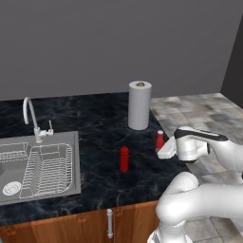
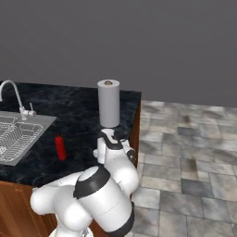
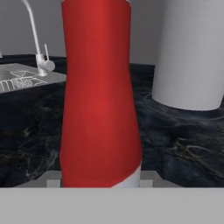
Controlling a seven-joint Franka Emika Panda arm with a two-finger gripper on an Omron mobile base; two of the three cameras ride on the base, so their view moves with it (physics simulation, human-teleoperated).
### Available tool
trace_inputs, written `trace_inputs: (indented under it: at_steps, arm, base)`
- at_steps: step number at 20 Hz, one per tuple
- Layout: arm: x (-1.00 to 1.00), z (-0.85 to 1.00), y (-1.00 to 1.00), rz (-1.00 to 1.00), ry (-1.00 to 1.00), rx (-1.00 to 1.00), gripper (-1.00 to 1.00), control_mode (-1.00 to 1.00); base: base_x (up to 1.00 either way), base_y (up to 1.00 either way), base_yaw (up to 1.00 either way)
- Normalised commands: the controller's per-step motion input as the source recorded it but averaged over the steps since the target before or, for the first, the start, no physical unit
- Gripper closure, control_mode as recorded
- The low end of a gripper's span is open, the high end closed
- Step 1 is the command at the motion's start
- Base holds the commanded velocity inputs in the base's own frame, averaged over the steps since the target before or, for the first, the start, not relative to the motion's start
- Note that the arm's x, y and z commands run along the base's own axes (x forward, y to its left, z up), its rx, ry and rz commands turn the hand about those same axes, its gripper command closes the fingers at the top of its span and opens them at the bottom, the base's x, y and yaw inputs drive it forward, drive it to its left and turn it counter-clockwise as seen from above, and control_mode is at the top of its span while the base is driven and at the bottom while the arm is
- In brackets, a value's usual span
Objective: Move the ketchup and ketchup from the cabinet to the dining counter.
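One ketchup bottle (image 1: 124,158), all red, is seen standing upright on the black marble dining counter (image 1: 95,118), roughly midway between the sink (image 1: 38,166) and the counter's right edge, and well apart from the arm. The second ketchup bottle (image 1: 160,140) is found at the gripper (image 1: 163,148), near the right edge of the counter and just in front of the paper towel roll (image 1: 139,105). In the hand view this bottle (image 3: 98,96) is pressed up close between the jaws, its long axis upright and a pale part showing at its lower end. The jaws appear to be clamped on it, though the fingertips themselves are hidden, so the grip is judged rather than plainly seen.

The bottle's base seems to be at or just above the marble; whether it is touching cannot be told. The relation that matters for the coming move is judged to be vertical: the bottle must be resting upright on the counter before the jaws are parted, and enough room must be kept from the paper towel roll behind it.
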Motion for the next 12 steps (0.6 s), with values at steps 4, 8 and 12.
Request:
trace_inputs:
  at_steps: [4,8,12]
  arm:
    - [0.0,-0.06,0.0,0.0,0.0,0.0,1.0,-1.0]
    - [0.0,-0.11,0.0,0.0,0.0,0.0,1.0,-1.0]
    - [0.0,-0.17,0.0,0.0,0.0,0.0,1.0,-1.0]
  base:
    - [0.0,0.0,0.0]
    - [0.0,0.0,0.0]
    - [0.0,0.0,0.0]
